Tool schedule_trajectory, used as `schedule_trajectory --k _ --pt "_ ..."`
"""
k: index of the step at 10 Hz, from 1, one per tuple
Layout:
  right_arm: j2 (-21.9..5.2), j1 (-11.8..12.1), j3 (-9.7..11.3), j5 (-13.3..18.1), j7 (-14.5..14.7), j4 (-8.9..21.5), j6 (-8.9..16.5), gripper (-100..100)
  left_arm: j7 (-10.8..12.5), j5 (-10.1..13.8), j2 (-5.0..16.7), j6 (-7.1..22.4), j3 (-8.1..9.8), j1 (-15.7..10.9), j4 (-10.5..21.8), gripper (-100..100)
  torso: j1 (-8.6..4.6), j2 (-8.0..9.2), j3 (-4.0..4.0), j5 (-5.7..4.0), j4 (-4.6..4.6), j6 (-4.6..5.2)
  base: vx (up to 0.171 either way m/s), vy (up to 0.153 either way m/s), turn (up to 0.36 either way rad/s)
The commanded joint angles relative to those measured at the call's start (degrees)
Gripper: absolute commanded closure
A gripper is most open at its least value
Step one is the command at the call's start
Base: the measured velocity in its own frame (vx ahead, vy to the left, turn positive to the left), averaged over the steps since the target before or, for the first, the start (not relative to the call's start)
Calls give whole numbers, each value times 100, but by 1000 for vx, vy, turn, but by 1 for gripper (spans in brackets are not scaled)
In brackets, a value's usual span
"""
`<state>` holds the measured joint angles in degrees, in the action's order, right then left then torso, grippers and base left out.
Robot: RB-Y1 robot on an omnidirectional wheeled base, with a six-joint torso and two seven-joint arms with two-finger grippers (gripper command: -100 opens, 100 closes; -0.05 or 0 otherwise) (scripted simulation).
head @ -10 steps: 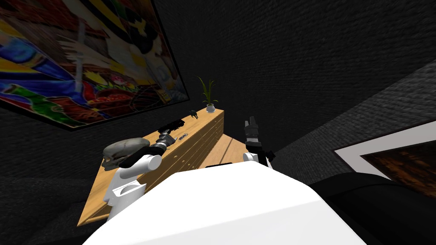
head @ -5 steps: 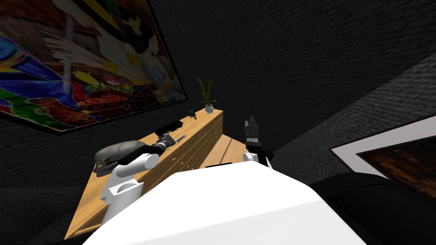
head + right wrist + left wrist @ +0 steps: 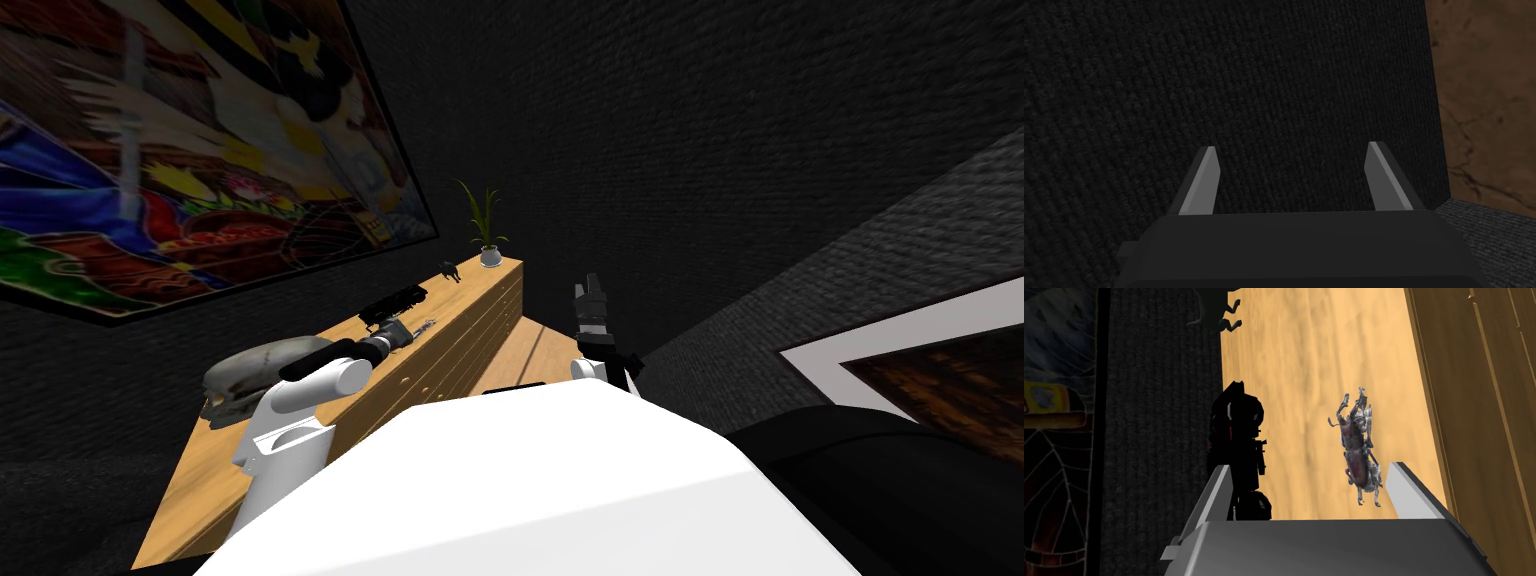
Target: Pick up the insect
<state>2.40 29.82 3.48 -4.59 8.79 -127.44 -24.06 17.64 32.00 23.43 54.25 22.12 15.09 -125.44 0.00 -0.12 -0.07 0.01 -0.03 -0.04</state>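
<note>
Insect [image 3: 1356,448] is what we want, and it lies on the wooden bench [image 3: 1304,363], near the front edge. Going from our left: a black thing [image 3: 1239,433] stands by the wall, close to one finger of our left pincer [image 3: 1311,467]. Next comes the insect, small and grey, just ahead of that pincer and nearer its other finger. Its long body points straight away from the pincer, so the fingers stand by its two thin sides. The left pincer is wide open and holds nothing. We think it must slide forward a bit before it shuts. Far to the right, our right pincer [image 3: 1291,150] hangs away from the bench, open, with nothing in it.
</note>
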Motion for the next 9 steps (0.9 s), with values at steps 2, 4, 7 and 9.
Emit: schedule_trajectory --k 2,4,7,9 --pt "0 0 0 0 0 0 0 0 115 124 129 431 35 -74 53 -100 -2 -5 -2 -1 0 1 43 -5 -28" --pt "0 0 0 0 0 0 0 0 220 215 238 722 43 -138 110 -100 2 -1 -1 0 0 0 34 8 -9" --pt "0 1 0 0 0 0 0 0 325 291 348 1177 38 -200 167 -100 -3 -17 -9 -1 -3 1 67 -4 -10" --pt "0 0 0 0 0 0 0 0 428 355 456 1459 24 -260 225 -100 0 -7 -4 0 -2 0 45 5 0"
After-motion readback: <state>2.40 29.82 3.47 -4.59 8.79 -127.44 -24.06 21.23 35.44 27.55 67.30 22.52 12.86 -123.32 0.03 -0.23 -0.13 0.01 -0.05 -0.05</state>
